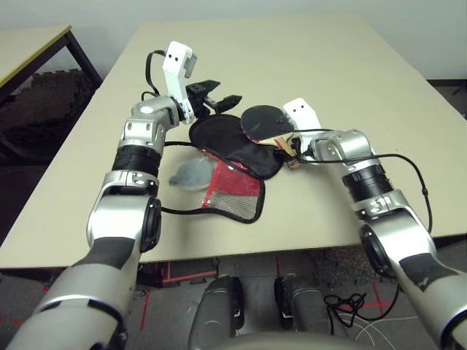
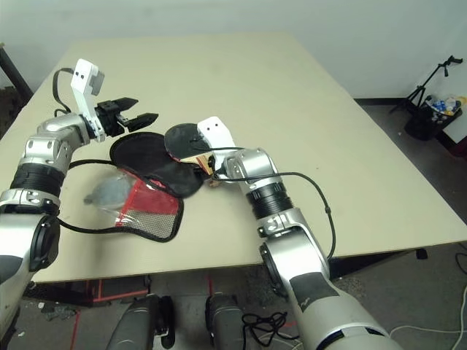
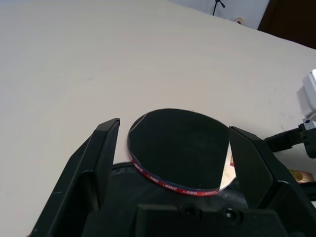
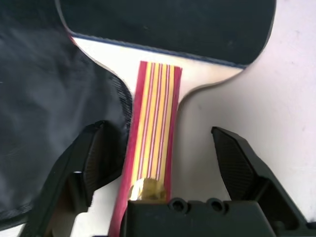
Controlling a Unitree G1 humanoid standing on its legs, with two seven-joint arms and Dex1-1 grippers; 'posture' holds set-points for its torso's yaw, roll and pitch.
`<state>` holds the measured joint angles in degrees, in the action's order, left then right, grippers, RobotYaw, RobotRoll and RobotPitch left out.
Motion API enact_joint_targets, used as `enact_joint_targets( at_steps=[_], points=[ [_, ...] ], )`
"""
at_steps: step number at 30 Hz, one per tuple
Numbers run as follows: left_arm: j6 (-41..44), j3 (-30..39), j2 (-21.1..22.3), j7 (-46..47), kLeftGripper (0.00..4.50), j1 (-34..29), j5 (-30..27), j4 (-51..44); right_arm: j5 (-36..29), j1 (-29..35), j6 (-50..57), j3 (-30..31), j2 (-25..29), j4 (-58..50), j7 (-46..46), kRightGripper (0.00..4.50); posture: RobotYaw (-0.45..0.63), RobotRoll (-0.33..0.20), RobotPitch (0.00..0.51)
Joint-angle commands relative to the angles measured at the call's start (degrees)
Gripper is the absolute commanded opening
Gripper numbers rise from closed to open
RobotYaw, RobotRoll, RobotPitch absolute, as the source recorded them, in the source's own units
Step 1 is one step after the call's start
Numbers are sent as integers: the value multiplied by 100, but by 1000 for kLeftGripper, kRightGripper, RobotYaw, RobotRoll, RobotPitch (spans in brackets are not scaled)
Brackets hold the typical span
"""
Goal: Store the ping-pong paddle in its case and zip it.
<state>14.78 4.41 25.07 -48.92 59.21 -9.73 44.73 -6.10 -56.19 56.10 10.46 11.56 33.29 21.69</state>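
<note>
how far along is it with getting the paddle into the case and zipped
Early. Done: the case lies unzipped and spread open. In hand: the right gripper, jaws open, straddles the ping-pong paddle handle; the left gripper hovers open near the case. Left: grasping, inserting, zipping.

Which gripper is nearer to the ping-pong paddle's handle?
Right. The right gripper is open with the ping-pong paddle handle between its fingers. The left gripper hovers open beyond the case, off the blade's far side.
</note>
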Motion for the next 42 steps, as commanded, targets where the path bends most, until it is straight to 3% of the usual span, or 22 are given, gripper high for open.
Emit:
enact_joint_targets(
  at_steps=[1,8,30,40,42],
  points=[
    [98,28,59,27,4500,-146,-46,-179,82,-86,-199,-97,-77,228,-51,3260,55,0,115],
    [136,27,46,85,4500,-204,-56,-244,94,-116,-290,-258,-82,231,-106,1163,48,0,118],
    [-42,-14,-30,102,4500,-56,-7,31,-14,-179,-228,-679,-48,241,-130,1158,28,0,113],
    [-83,-8,-12,108,4500,-61,8,64,-24,-209,-200,-727,-87,385,-36,4260,32,0,115],
    [-93,-5,-11,111,4500,-69,8,68,-7,-230,-236,-730,-96,467,-33,4489,39,0,114]
  ],
)
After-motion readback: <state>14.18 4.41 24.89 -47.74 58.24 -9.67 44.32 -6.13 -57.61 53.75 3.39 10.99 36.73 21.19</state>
